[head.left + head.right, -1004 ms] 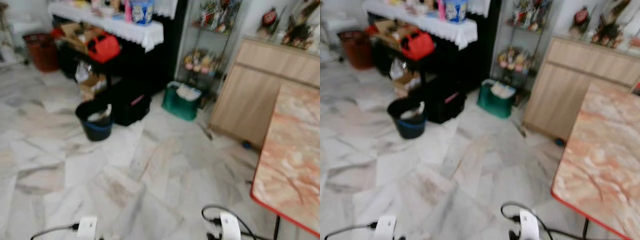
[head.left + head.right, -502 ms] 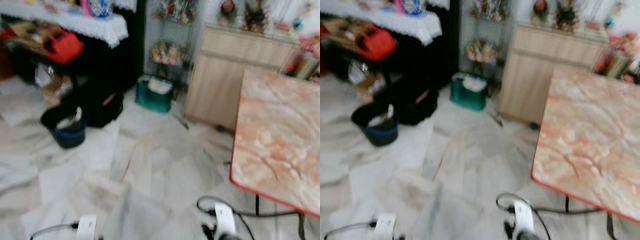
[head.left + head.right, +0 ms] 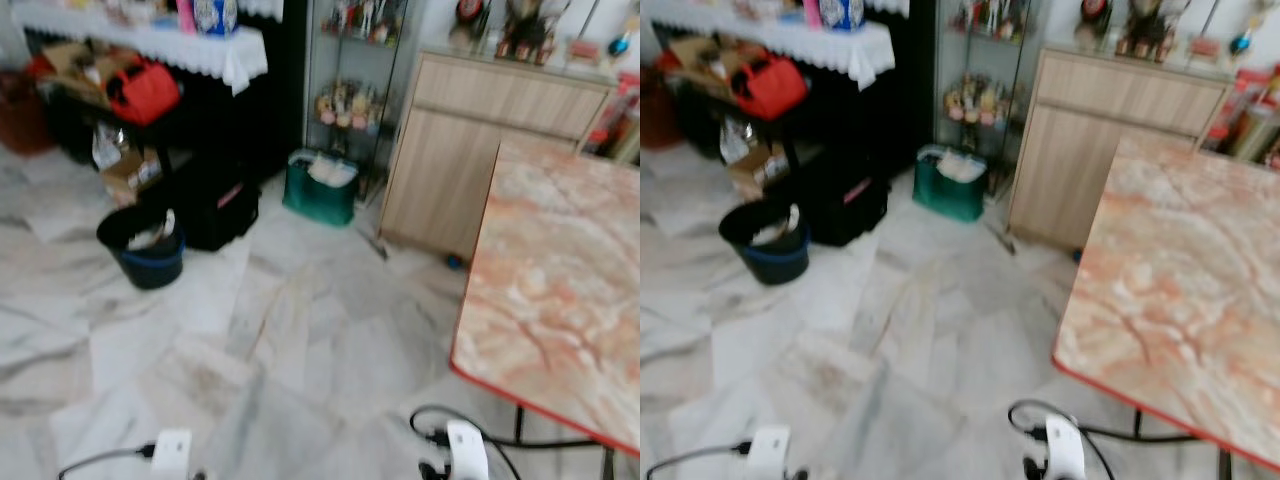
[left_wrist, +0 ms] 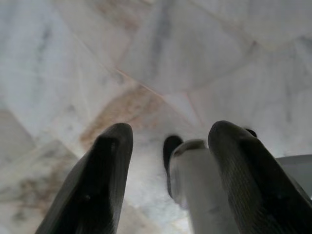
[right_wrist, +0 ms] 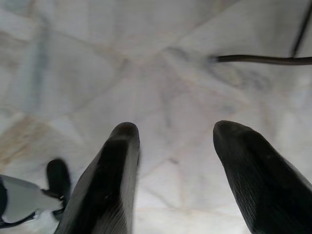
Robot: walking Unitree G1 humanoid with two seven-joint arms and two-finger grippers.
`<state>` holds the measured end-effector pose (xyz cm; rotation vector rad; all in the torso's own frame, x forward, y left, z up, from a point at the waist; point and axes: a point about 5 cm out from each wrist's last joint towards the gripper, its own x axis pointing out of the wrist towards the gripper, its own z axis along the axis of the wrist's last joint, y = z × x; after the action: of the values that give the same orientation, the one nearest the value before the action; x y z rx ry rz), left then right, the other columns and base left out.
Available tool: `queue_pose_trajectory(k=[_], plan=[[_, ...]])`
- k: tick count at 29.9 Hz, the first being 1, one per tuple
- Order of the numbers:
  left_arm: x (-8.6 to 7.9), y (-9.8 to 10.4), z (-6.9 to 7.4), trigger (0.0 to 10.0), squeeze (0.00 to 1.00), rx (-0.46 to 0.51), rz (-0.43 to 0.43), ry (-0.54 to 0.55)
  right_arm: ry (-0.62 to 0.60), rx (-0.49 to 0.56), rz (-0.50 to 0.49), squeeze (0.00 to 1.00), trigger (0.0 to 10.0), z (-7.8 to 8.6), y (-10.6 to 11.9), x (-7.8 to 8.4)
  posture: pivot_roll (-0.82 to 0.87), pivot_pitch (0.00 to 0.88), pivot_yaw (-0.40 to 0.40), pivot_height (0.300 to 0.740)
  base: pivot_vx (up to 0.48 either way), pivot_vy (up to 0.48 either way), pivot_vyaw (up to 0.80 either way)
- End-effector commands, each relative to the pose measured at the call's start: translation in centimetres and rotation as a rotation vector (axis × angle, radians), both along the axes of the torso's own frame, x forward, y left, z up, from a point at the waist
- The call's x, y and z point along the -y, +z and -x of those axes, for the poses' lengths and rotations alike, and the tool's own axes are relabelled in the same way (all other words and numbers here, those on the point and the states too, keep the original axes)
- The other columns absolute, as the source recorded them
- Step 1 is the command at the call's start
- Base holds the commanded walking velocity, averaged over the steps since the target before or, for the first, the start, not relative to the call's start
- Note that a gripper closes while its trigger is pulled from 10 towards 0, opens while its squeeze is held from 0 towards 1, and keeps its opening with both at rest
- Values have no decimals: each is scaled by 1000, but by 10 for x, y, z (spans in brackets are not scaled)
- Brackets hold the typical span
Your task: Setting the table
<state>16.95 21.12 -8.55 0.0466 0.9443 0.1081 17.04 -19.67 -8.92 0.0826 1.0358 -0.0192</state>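
The dining table (image 3: 560, 300) has a pink marbled top with a red rim and stands at the right, its near corner close to my right side; its visible top is bare. My left gripper (image 4: 170, 131) hangs open over the marble floor, with nothing between its fingers. My right gripper (image 5: 175, 127) also hangs open above the floor, holding nothing. The white ends of my left arm (image 3: 172, 452) and right arm (image 3: 465, 450) show at the lower edge of the head views.
A wooden cabinet (image 3: 480, 150) stands behind the table. A green bin (image 3: 322, 190) sits on the floor ahead, and a black bag (image 3: 215, 205) and a dark bucket (image 3: 143, 245) sit ahead left, under and in front of a side table with a white lace cloth (image 3: 150, 40). Open marble floor (image 3: 300, 350) lies ahead.
The whole view has swung right and then slightly back left, so the camera moved; the table now sits larger at the right. Both arms hang as before.
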Motion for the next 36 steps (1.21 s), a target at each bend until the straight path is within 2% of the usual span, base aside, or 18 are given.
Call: queue_pose_trajectory(k=[1,4,12,15,19,24,28,36], plan=[[-6,-2,8,10000,0,-19,-8,10,-10,7,1,0,10000,-1,1,2,80,0,-66,740,0,-480,0],[-7,-4,12,10000,0,-26,-8,12,-23,7,3,0,10000,1,1,5,82,0,-65,740,0,-480,0],[-12,-2,11,10000,0,-25,-9,14,-29,-6,-3,0,10000,5,-2,4,87,0,-60,740,0,-475,-138],[-13,-1,9,10000,0,-19,-8,18,9,-11,-11,0,10000,4,-3,-9,98,0,-60,740,0,-461,-633],[-13,-1,9,10000,0,-18,-7,18,17,-15,-20,0,10000,3,-4,-17,102,0,-61,740,0,-458,-495],[-12,-2,10,10000,0,-17,-3,21,33,-9,-33,0,10000,-5,-2,-37,106,0,-65,740,0,-454,-590],[-13,-2,10,10000,0,-16,-5,20,12,4,-28,0,10000,-7,-1,-40,103,0,-65,740,0,-444,-513],[-12,2,1,10000,0,1,-5,8,2,9,-24,0,10000,-10,0,-45,103,0,-65,740,0,-419,0]])
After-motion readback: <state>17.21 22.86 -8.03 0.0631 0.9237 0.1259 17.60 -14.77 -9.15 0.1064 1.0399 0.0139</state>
